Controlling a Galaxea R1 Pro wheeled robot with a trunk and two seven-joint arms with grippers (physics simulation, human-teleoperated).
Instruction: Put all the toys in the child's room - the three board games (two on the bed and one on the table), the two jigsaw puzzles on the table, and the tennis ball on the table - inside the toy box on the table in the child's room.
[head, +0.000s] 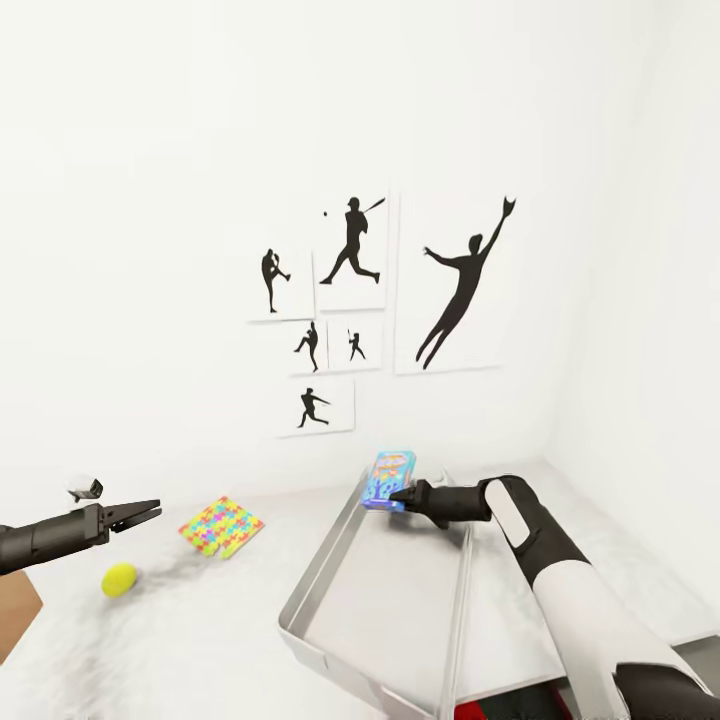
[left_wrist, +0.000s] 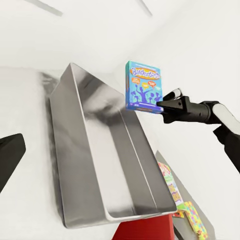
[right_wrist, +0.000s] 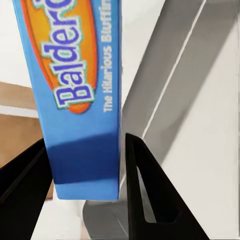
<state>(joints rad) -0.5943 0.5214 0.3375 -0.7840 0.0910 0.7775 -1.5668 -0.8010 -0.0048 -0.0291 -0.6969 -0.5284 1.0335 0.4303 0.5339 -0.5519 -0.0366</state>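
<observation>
Head view shows the right gripper clamped on 1 blue board game, held over the far rim of the grey toy box on the table. Step in hand looks like dropping it in: next, carry it nearer over the bin's floor and let go. At the left, the left gripper hovers with fingers wide open, above the tennis ball; 1 jigsaw puzzle lies just right of it.
</observation>
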